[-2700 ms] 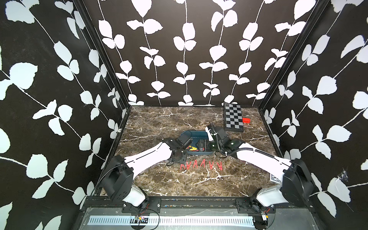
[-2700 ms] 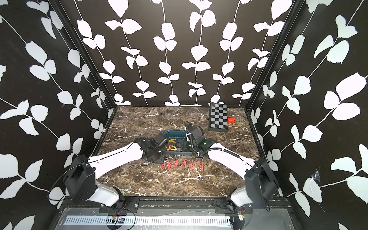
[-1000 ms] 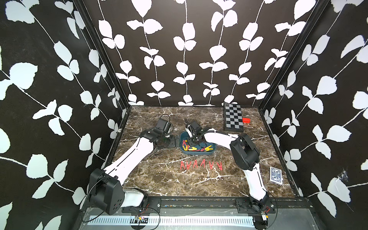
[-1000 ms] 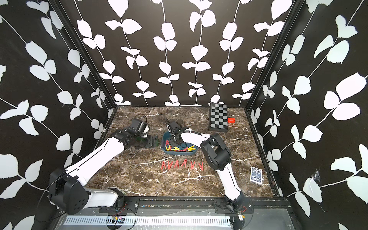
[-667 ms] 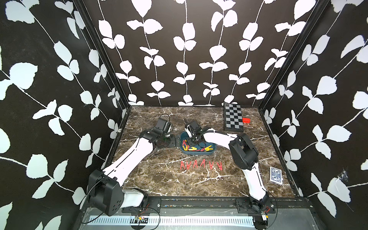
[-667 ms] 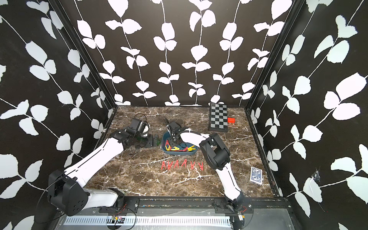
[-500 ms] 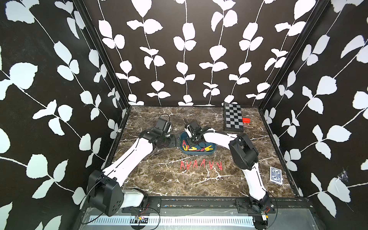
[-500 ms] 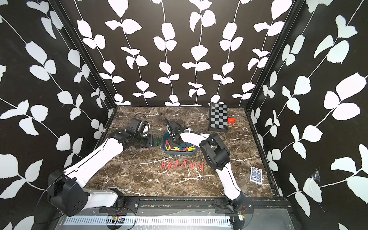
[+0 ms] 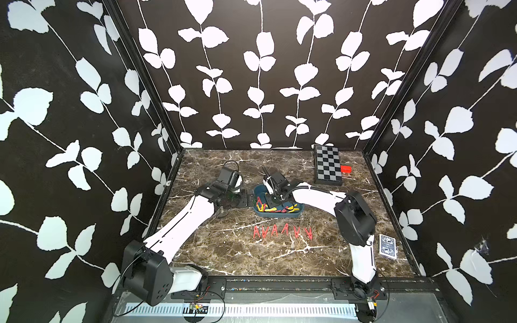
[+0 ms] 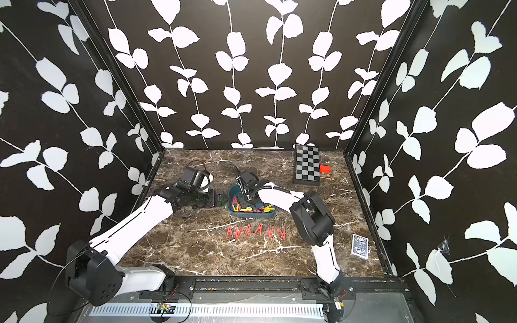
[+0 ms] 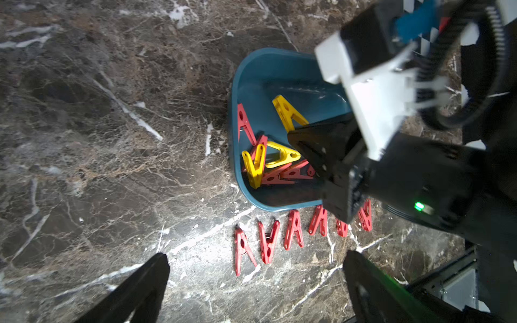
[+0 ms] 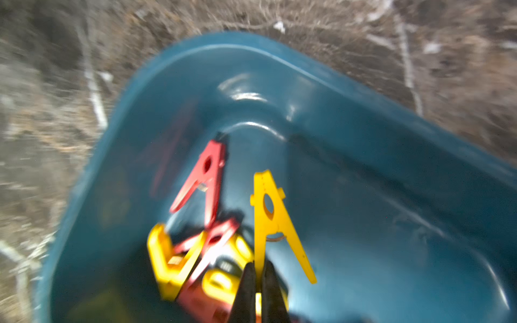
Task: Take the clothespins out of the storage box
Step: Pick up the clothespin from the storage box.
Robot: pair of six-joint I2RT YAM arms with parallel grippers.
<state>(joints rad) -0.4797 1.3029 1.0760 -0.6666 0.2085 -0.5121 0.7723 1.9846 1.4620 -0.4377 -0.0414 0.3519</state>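
Storage box [image 9: 277, 214]: teal tub sitting mid-table, holding jumbled clothespins [image 9: 268, 208], red and yellow. Loose red clothespins [image 9: 282, 232] lying in row on its near side. Only right wrist view showing right gripper [image 12: 258, 270] pinching yellow clothespin [image 12: 272, 221] by one leg. Left gripper [image 11: 256, 256] gaping wide, gripping nothing, hovering left of box.

A red block [image 9: 346, 169] sits beside the checkerboard box [image 9: 327, 166]; a card deck [image 9: 387, 246] lies well apart.

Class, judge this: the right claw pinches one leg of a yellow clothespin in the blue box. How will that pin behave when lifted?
Probably stiff: the yellow clothespin shows a rigid A shape in the right claw. Likely light, being small thin plastic. Held by one leg only, it may swing or slip.
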